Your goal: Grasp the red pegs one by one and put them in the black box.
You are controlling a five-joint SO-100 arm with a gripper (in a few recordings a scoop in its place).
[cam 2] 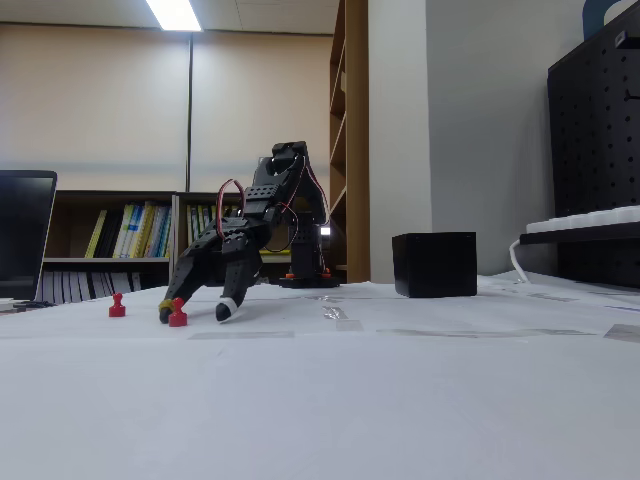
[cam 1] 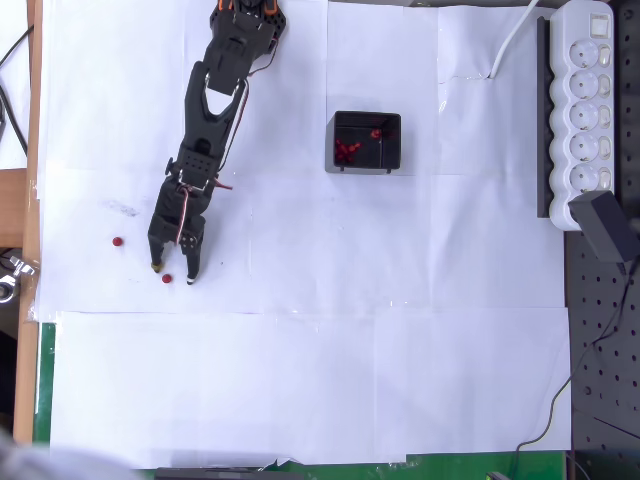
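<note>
The arm reaches down and to the lower left in the overhead view, its end effector (cam 1: 172, 274) low over the white-papered table (cam 1: 320, 380). The two fingers stand apart, their tips down at the paper, and one red peg (cam 1: 166, 278) sits between them, close to the left tip; whether either finger touches it cannot be told. In the fixed view the same peg (cam 2: 178, 317) stands upright on the table between the dark fingertip and the white-tipped one of the end effector (cam 2: 192, 313), nothing lifted. A second peg (cam 1: 118, 242) stands alone on the paper to the left of the end effector, apart from it; in the fixed view it (cam 2: 117, 306) is also upright, left of the arm. The black box (cam 1: 367, 142) sits well apart to the upper right in the overhead view, holding several red pegs (cam 1: 347, 152) clustered toward its left side and one more nearer the top wall. In the fixed view the box (cam 2: 434, 264) shows only its outer walls. A white power strip (cam 1: 587, 100) lies along the right edge.
</note>
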